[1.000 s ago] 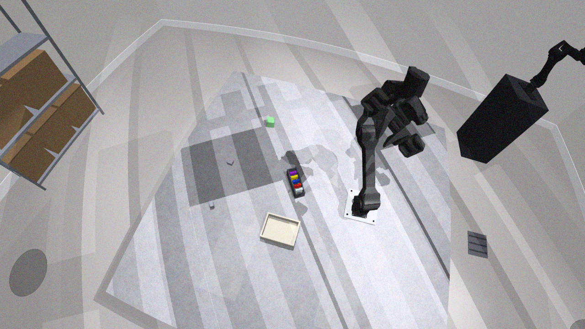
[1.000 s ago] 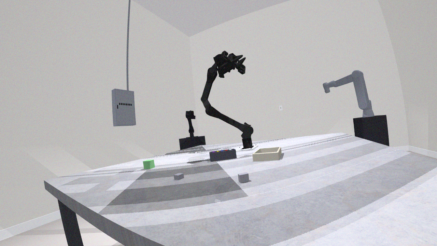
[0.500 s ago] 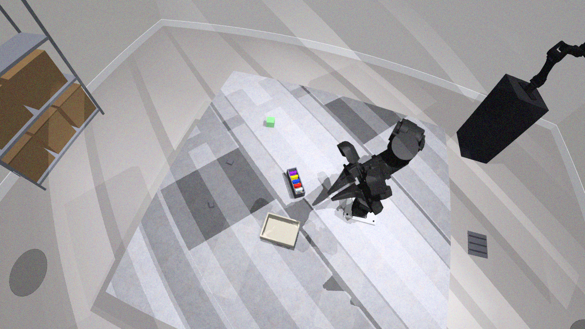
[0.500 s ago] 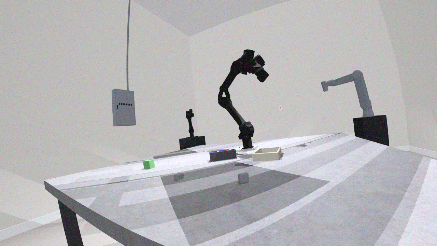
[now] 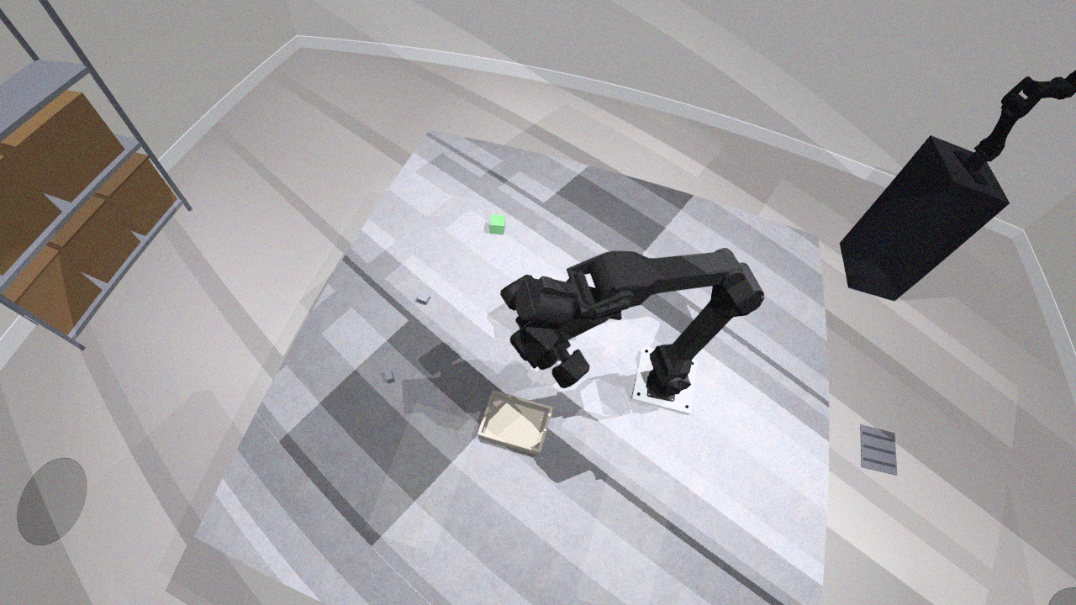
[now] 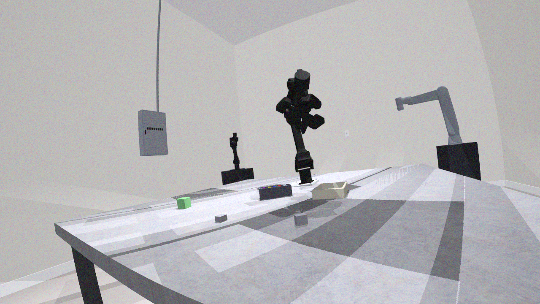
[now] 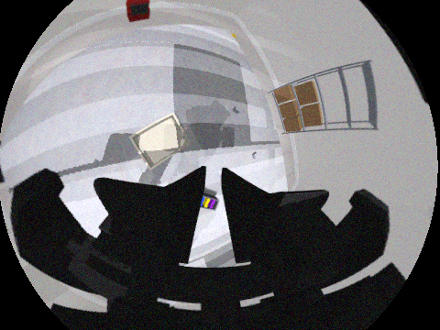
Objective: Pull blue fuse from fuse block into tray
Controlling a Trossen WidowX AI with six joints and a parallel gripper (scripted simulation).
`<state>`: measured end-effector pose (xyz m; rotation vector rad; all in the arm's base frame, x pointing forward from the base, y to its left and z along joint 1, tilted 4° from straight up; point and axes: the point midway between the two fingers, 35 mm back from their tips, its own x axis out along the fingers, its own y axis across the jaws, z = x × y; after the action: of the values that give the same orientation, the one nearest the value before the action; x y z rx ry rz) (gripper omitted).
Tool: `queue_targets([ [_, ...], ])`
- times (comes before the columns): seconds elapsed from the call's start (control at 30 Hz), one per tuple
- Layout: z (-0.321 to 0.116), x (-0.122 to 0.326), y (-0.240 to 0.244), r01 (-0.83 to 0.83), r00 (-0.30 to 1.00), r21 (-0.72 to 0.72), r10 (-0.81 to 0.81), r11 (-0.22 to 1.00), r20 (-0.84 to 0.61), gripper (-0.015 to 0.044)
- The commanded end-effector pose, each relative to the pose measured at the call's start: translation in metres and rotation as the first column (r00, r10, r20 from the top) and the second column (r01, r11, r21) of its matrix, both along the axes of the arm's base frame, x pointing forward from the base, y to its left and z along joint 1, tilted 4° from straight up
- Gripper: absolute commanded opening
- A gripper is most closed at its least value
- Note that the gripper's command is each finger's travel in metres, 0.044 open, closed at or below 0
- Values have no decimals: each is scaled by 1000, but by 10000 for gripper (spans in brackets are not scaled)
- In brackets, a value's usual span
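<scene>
The blue fuse (image 7: pixel 203 201) sits in the dark fuse block (image 6: pixel 275 192) (image 7: pixel 216 203), beside a yellow and a purple fuse; my left finger hides the rest of the row in the wrist view. The arm hides the block in the top view. My gripper (image 7: pixel 213 171) is slightly open, with a narrow gap and nothing between the fingertips. It hangs high above the table, well clear of the block. The cream tray (image 5: pixel 515 424) (image 6: pixel 329 194) (image 7: pixel 158 137) is empty and lies ahead and left of the fingers in the wrist view.
A green cube (image 5: pixel 497 223) (image 6: pixel 183 202) and two small grey blocks (image 5: pixel 423 299) (image 5: pixel 387 376) (image 6: pixel 220 218) (image 6: pixel 301 219) stand on the table. The arm's white base plate (image 5: pixel 641 395) is near the tray. A shelf rack (image 7: pixel 325 103) stands beyond the table.
</scene>
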<state>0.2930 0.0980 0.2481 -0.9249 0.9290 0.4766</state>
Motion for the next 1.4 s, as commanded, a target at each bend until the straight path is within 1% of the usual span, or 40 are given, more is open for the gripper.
queue_targets([
  [0.0, -50, 13, -51, 151, 972, -22, -153, 988, -179, 74],
  [0.1, -83, 13, -89, 268, 917, -24, -263, 963, -300, 74],
  [0.2, -117, 3, -125, 392, 831, -20, -363, 920, -422, 74],
  [0.27, -131, -4, -139, 445, 785, -18, -399, 896, -473, 74],
  [1.37, -158, -5, -144, 451, 779, -18, -404, 892, -479, 74],
])
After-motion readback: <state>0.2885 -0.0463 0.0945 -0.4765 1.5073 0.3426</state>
